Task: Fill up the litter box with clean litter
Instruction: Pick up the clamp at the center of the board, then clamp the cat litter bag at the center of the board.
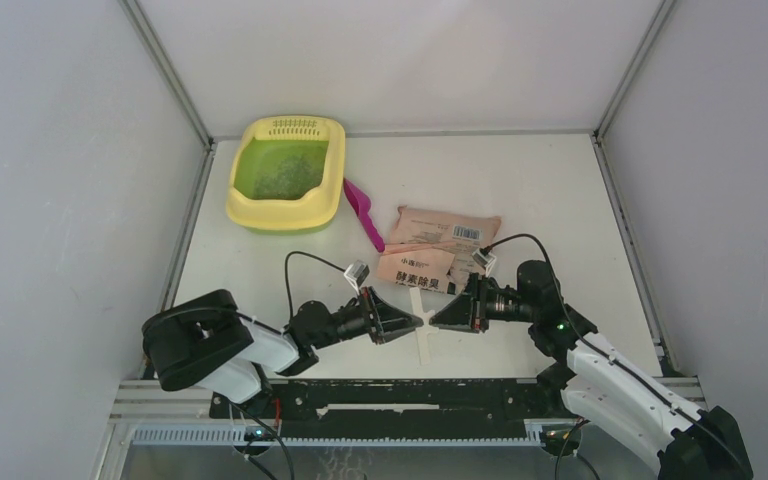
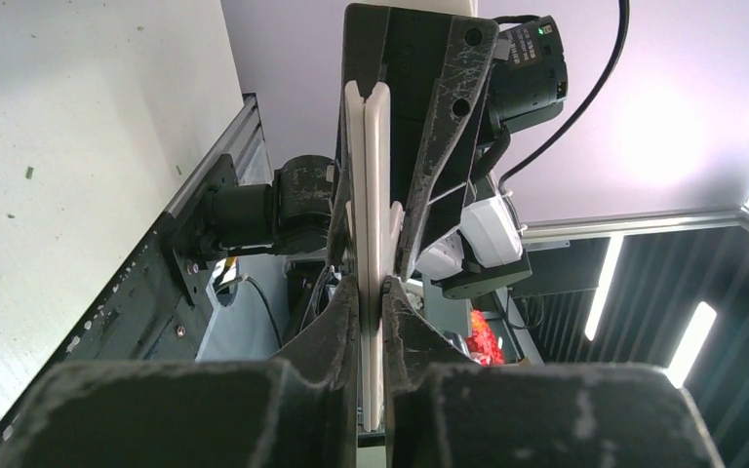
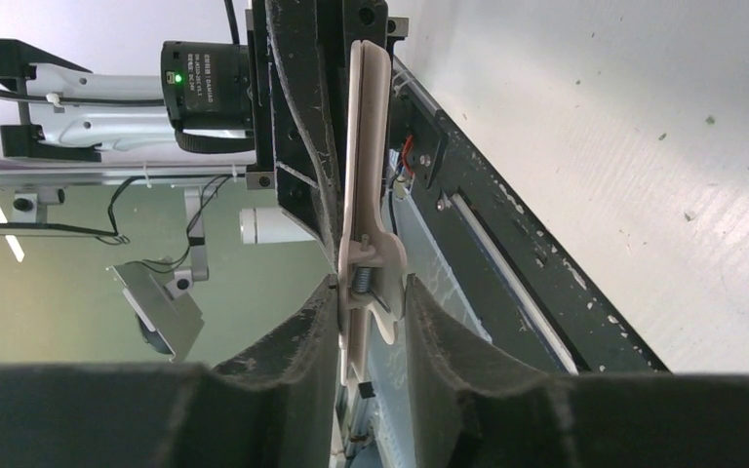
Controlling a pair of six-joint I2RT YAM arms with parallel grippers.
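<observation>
With left tool (image 2: 372, 292) clamped narrow on the white clip (image 1: 421, 348) and right tool (image 3: 371, 292) pinching its sprung end: probably clip handling before pouring. Far left: litter box (image 1: 280, 218), clean litter (image 1: 285, 175) thinly inside. Next: let go of the clip with the left tool and keep it in the right. Open bench rightward; beware the magenta scoop (image 1: 362, 210) beside the box.
</observation>
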